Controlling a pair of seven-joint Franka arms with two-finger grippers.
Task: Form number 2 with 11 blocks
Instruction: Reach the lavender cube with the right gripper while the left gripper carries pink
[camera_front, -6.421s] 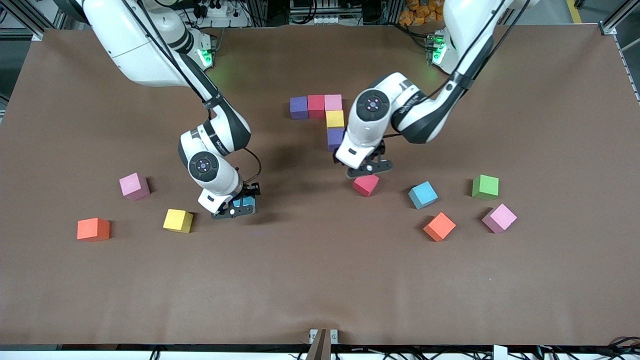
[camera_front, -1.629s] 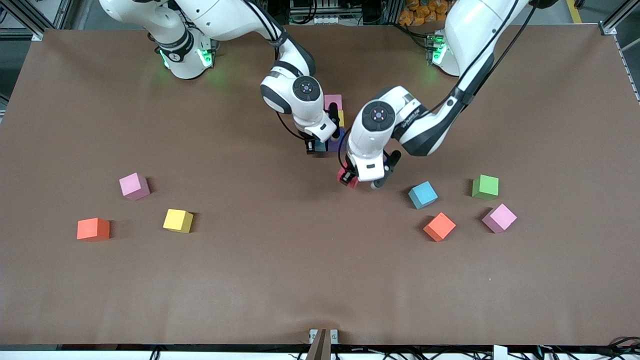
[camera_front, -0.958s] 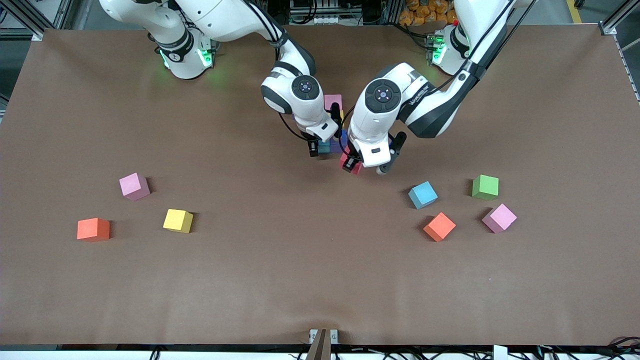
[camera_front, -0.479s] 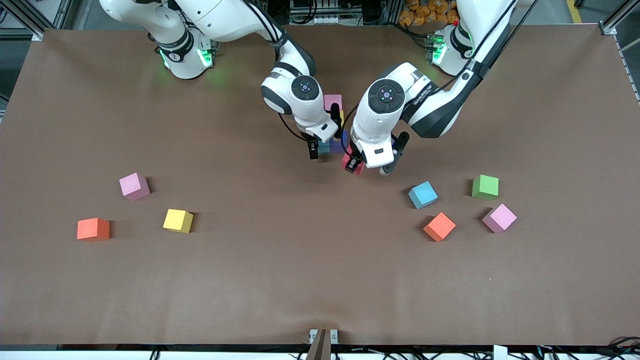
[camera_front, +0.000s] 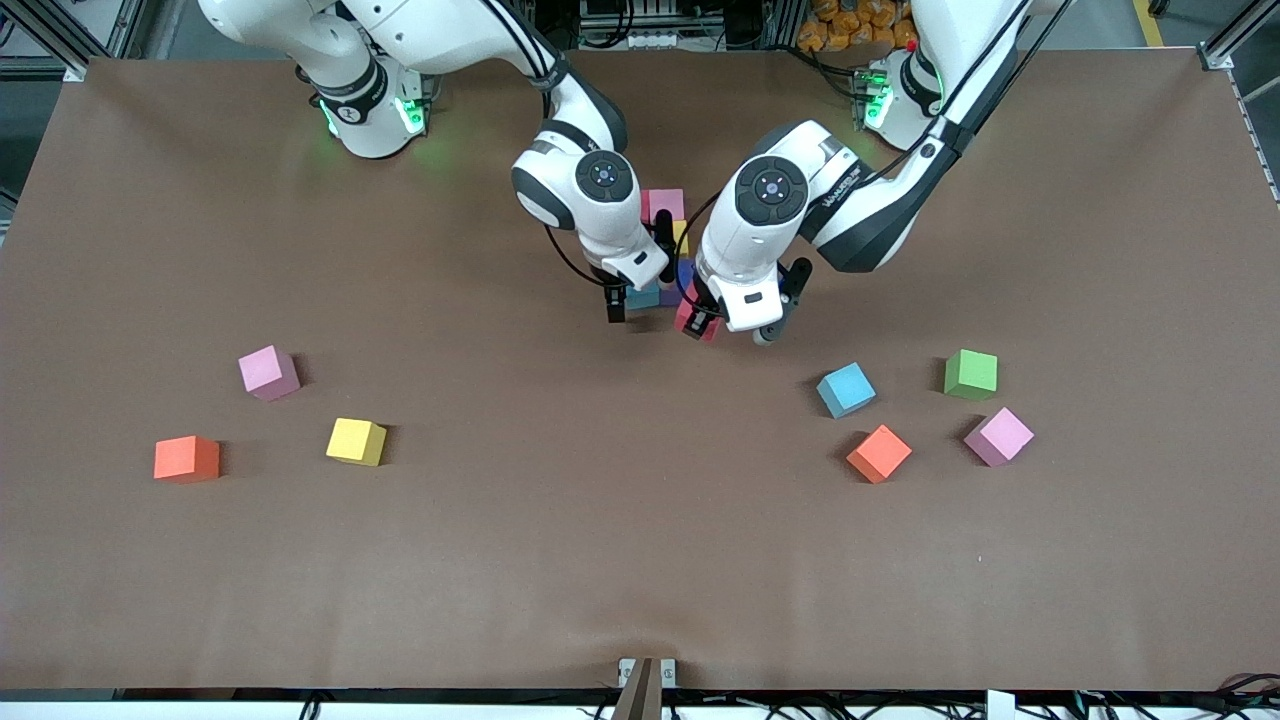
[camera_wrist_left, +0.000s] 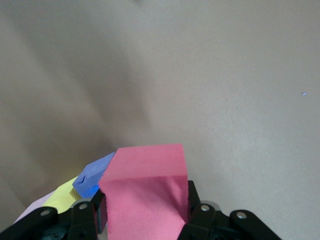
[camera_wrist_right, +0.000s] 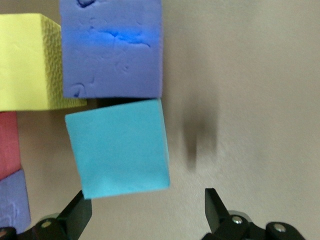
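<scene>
Altogether seven loose cubes (camera_front: 846, 389) on table (camera_front: 640, 560)

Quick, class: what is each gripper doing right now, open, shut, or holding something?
Left gripper: shut on the red block, over the table beside the digit.
Right gripper: open, just above the light blue block.

brown table (camera_front: 640, 560), scattered coloured blocks (camera_front: 355, 441)

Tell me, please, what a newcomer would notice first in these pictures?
Both grippers crowd the half-built number 2 at mid-table: the left gripper is shut on a red cube, while the right gripper stands open over a light blue cube set against a purple cube. Loose cubes lie scattered nearer the front camera toward both ends, among them a green cube.
</scene>
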